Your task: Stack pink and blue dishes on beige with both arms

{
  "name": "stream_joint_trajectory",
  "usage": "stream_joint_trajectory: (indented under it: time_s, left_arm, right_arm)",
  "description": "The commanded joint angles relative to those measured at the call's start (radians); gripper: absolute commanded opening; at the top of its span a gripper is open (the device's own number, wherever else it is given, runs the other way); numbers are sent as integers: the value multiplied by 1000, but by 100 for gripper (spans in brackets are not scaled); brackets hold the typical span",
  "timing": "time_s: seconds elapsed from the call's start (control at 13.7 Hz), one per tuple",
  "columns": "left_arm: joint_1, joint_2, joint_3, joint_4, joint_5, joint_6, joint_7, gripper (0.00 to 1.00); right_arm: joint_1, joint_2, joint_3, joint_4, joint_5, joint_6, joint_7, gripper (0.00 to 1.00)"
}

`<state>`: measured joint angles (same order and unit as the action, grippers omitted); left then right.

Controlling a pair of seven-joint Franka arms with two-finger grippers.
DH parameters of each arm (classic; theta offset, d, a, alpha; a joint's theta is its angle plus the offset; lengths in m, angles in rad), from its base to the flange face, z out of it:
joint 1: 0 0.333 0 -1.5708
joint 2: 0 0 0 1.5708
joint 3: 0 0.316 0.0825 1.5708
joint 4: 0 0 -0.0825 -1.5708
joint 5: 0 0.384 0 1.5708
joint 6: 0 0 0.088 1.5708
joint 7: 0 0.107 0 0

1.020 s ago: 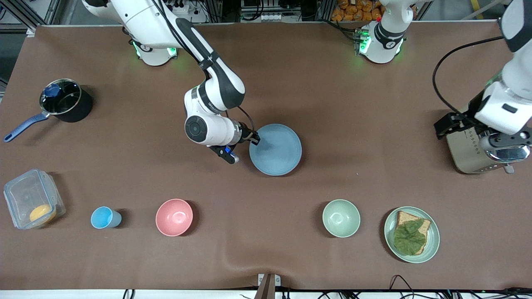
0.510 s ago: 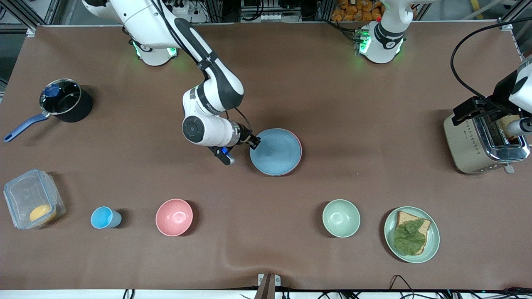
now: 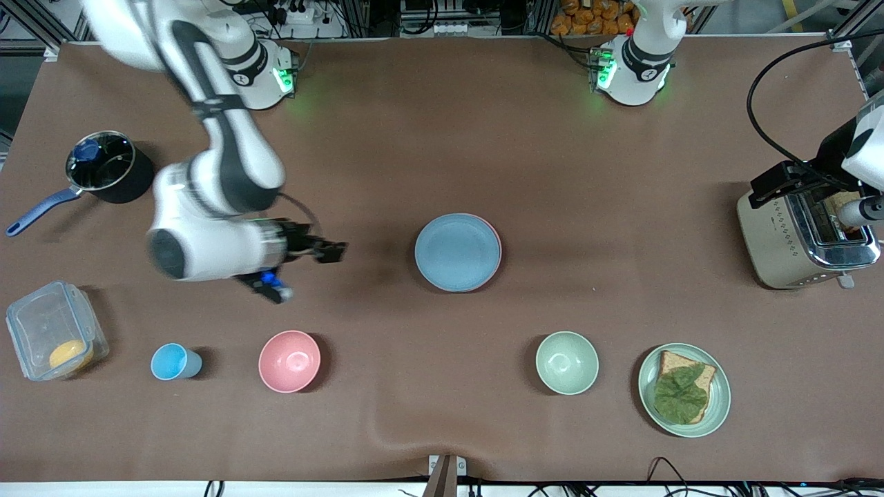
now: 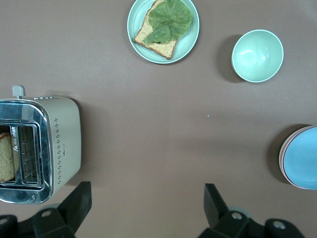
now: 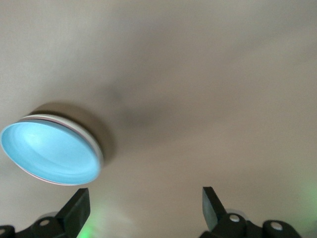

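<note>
Front view: at the centre of the frame the blue plate (image 3: 458,252) lies on top of the stack, flat, round and matte. A thin crescent of the pink plate (image 3: 498,241) shows under it on the side toward the left arm's end. The beige plate cannot be made out here.

The right gripper (image 3: 335,252) hangs over bare brown cloth (image 3: 442,124), well apart from the stack toward the right arm's end, its fingers spread and empty. The left arm (image 3: 856,155) is above the metal toaster (image 3: 794,241), which has a slice of bread in its slot.

In the lower part of the frame stand a small blue cup (image 3: 173,362), a glossy pink bowl (image 3: 289,361) and a green bowl (image 3: 567,362), all empty. A green plate (image 3: 718,407) carries bread with a leaf on it. A clear plastic box (image 3: 41,324) holds something round and orange. A dark pot (image 3: 131,183) holds something blue.

Left wrist view: the left gripper (image 4: 146,193) is released, with nothing between its fingers. It is over cloth just beside the toaster. The stack shows a pink rim under blue.

Right wrist view: the right gripper (image 5: 143,198) is spread wide. Under the blue plate, a pale rim (image 5: 96,148) edges the stack.
</note>
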<state>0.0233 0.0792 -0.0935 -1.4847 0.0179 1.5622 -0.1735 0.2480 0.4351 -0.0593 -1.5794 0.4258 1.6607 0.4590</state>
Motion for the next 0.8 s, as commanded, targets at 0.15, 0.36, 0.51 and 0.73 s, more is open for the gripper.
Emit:
stream_joint_trajectory:
  time_s: [0.15, 0.36, 0.51, 0.73]
  left_arm:
    - [-6, -7, 11, 1, -19, -11, 20, 100]
    - [-11, 10, 9, 6, -24, -11, 22, 100]
    - [-17, 13, 9, 7, -23, -7, 20, 100]
    - [-6, 11, 9, 7, -21, -8, 22, 100]
  right_arm:
    - [-122, -96, 23, 52, -241, -58, -304, 100]
    - [-122, -208, 24, 29, -372, -96, -313, 100]
    - [-124, -254, 23, 29, -381, -134, -345, 100]
    - [-142, -318, 21, 38, -381, -162, -384, 100]
